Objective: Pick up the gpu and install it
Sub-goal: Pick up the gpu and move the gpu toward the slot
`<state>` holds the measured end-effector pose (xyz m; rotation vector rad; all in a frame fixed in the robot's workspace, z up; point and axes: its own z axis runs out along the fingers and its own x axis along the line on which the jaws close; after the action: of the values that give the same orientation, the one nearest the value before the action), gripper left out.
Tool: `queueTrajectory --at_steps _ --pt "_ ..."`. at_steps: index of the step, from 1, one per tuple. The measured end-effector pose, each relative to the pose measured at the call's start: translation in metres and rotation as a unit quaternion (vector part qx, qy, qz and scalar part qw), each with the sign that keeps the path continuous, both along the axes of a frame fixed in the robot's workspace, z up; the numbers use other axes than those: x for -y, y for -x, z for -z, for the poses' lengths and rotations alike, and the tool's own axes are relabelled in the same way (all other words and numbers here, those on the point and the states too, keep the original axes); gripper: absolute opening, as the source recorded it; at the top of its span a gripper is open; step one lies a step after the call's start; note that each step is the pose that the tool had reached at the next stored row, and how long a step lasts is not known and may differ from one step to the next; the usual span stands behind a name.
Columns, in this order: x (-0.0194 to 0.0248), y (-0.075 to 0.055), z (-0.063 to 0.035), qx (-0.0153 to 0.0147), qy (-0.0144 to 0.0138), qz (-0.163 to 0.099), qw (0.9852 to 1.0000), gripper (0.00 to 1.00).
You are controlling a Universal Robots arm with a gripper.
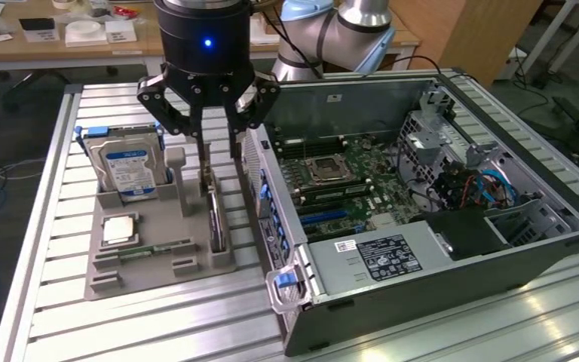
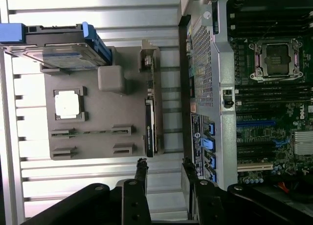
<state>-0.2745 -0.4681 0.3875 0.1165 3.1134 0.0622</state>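
Above the grey holder (image 1: 159, 264), at its edge on the exterior view's right, the gripper (image 1: 219, 157) hangs with its fingers (image 2: 141, 168) spread apart and nothing between them. Task item: the gpu (image 1: 215, 220) stands on edge in a slot of the holder, just beside the side wall of the open computer case (image 1: 421, 249) but apart from it. Its long axis runs from far to near along the holder's edge, parallel to that wall. Relation noted: the card lies below the gripper, and in the exterior view the fingertips appear over its far half; exact centring along the length cannot be told. In the wrist view the gripper (image 2: 165, 167) has one finger to each side of the line of the gpu (image 2: 151, 124), so the opening is set across the card's thin section, not along its length. That line sits closer to one finger than to the other. Contact between fingers and card cannot be confirmed. A hard drive (image 1: 129, 162), a processor chip (image 1: 118, 226) and a memory stick (image 1: 154, 247) sit in the holder to the exterior view's left, clear of the fingers. Judgement: the pick-up is in hand, and the card is neither gripped nor lifted.
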Motion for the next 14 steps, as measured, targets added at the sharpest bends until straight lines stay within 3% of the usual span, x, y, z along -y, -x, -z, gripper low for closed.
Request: queueTrajectory --at_steps 10,14 --pt "0.0000 0.000 0.0123 0.0011 0.0000 0.000 1.0000 0.42" --pt "0.0000 0.000 0.0123 0.0010 0.0001 0.000 1.0000 0.42"
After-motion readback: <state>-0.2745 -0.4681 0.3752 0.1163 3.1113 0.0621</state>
